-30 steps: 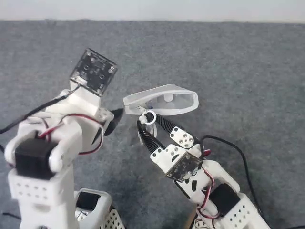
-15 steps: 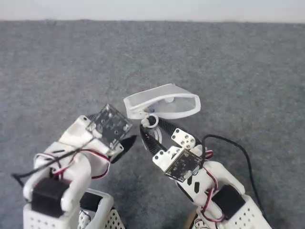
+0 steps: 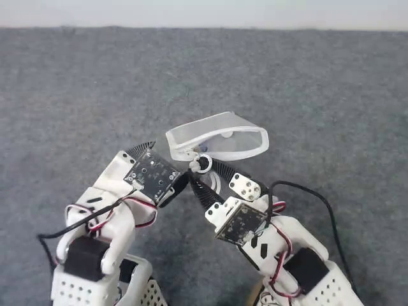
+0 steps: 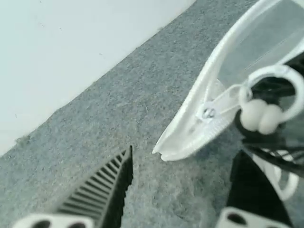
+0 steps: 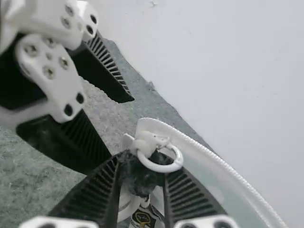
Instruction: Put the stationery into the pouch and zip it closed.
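Pouch (image 3: 220, 137), translucent white, is held up above the grey table, near the centre of the view. The right end effector (image 3: 199, 169) is narrowed onto the pouch's 8 o'clock corner, directly beneath the zip pull ring (image 3: 204, 163). The left end effector (image 3: 169, 159) stands at 9 o'clock of that corner, jaws wide, holding nothing, just beside the pouch without touching it.

Bright, diffuse light lies evenly on the grey carpet (image 3: 331, 83); the wall (image 3: 204, 11) at twelve o'clock is brightest, and the translucent pouch (image 3: 236, 141) glows pale.
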